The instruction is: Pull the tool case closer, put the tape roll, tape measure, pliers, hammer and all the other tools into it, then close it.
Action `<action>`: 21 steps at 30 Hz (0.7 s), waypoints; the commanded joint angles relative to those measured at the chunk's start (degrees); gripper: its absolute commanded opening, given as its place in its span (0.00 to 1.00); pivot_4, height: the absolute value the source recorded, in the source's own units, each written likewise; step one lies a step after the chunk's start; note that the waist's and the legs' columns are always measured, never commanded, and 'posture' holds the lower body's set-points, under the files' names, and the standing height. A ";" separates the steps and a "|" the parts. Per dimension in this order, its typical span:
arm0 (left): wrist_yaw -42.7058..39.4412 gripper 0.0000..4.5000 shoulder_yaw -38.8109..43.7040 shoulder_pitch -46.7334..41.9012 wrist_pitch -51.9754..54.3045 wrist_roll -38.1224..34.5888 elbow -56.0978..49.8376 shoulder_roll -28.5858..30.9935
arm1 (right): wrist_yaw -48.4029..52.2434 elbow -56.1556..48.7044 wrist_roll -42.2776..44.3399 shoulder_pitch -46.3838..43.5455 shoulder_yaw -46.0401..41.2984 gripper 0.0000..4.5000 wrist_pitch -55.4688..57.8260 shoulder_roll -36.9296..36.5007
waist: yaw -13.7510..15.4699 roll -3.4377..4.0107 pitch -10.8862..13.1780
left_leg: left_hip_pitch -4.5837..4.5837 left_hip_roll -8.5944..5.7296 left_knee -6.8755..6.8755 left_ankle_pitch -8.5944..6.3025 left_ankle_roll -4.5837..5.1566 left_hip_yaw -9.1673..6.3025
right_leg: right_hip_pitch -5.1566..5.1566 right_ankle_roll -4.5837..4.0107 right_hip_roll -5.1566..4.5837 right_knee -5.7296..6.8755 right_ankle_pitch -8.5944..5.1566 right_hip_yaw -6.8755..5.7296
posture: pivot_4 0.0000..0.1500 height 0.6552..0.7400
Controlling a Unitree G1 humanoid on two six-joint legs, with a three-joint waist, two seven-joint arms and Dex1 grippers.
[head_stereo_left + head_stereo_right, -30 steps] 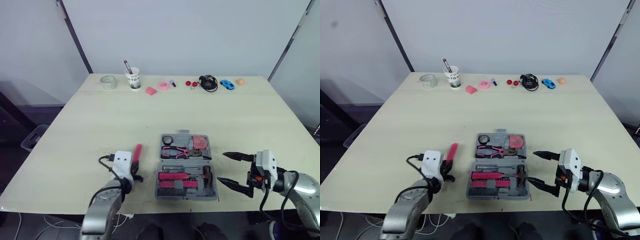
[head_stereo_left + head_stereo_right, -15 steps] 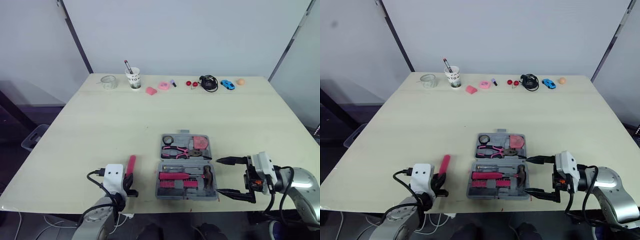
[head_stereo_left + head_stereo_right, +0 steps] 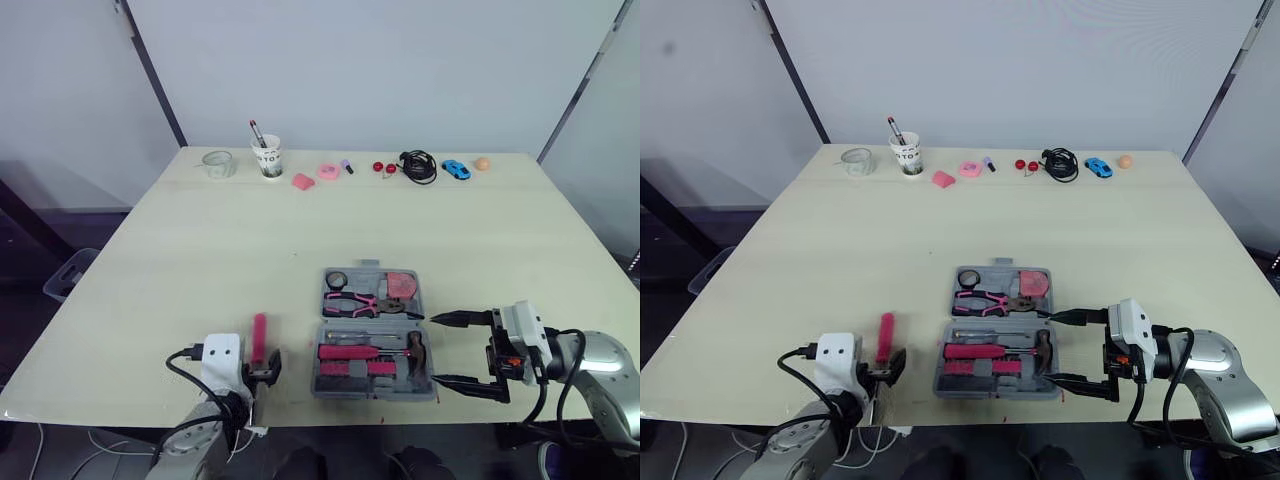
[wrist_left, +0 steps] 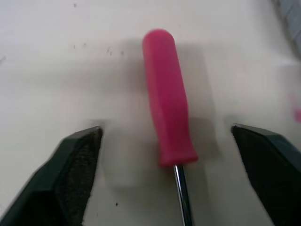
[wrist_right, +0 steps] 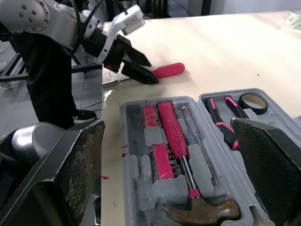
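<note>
The grey tool case (image 3: 372, 396) lies open near the table's front edge. It holds a hammer (image 3: 415, 348), pink pliers (image 3: 352, 302), a tape roll (image 3: 336, 280) and a pink tape measure (image 3: 400, 284). A pink-handled screwdriver (image 4: 168, 108) lies flat on the table left of the case (image 5: 123, 122). My left gripper (image 3: 262, 368) is open just behind the screwdriver's shaft end, one finger on each side and neither touching it. My right gripper (image 3: 432, 349) is open at the case's right edge, level with the hammer head.
Along the far edge stand a clear tape roll (image 3: 216, 163), a paper cup with a pen (image 3: 266, 157), pink bits (image 3: 326, 171), a black cable (image 3: 416, 165), a blue toy car (image 3: 454, 168) and an orange ball (image 3: 482, 162).
My left gripper has drawn back toward the front edge and opened, letting go of the pink screwdriver, which now lies on the table. The right gripper has closed in on the case's right edge.
</note>
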 commanded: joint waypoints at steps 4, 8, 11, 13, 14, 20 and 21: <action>-6.54 1.00 1.60 -3.07 -1.68 -1.28 -4.04 7.69 | -1.02 -1.99 0.22 -1.18 0.34 1.00 0.68 -0.08 | 0.00 0.00 0.00 | 0.01 0.00 0.00 0.00 0.00 -0.01 | 0.00 0.00 0.00 0.01 0.00 0.00 | 1.00 1.00; -19.27 1.00 4.51 -9.68 -5.57 -5.00 1.77 19.43 | -1.50 -1.86 0.35 -1.68 0.53 1.00 0.95 -0.01 | 0.07 0.04 0.00 | 0.01 0.01 0.01 0.01 0.00 0.09 | -0.01 -0.04 0.03 0.08 -0.01 -0.15 | 1.00 1.00; -28.55 1.00 4.62 -12.02 -8.70 -7.08 5.50 26.40 | -1.68 -1.83 0.44 -1.70 0.57 1.00 0.98 -0.06 | 0.01 0.04 0.01 | 0.00 0.02 -0.01 0.00 0.00 0.13 | -0.01 -0.03 -0.01 0.00 0.00 -0.08 | 1.00 1.00; -35.23 1.00 3.57 -13.53 -11.11 -7.66 8.77 31.25 | -2.02 -1.85 0.60 -1.93 0.49 1.00 1.16 0.10 | -0.10 0.05 0.03 | -0.01 0.03 -0.02 0.00 0.00 0.24 | -0.02 -0.02 -0.03 -0.07 -0.01 -0.07 | 1.00 1.00; -38.16 1.00 2.90 -14.59 -12.66 -7.53 10.86 33.42 | -2.16 -1.81 0.61 -2.06 0.51 1.00 1.20 0.15 | -0.06 0.06 0.04 | 0.00 0.03 -0.03 0.00 0.00 0.30 | -0.02 -0.02 -0.04 -0.08 -0.01 -0.06 | 1.00 1.00; -59.99 1.00 -4.31 -24.86 -23.60 -6.76 24.08 44.43 | -2.57 -1.31 0.73 -2.78 0.38 1.00 1.48 -0.08 | 0.19 0.08 0.09 | -0.03 0.05 -0.03 0.00 0.00 0.38 | -0.07 -0.02 -0.03 -0.04 -0.01 -0.09 | 1.00 1.00; -62.88 1.00 -5.40 -26.70 -25.69 -6.61 26.04 45.20 | -2.66 -1.31 0.75 -2.96 0.41 1.00 1.60 -0.10 | 0.20 0.08 0.09 | -0.03 0.05 -0.03 0.00 0.00 0.40 | -0.07 -0.01 -0.03 -0.03 -0.01 -0.09 | 1.00 1.00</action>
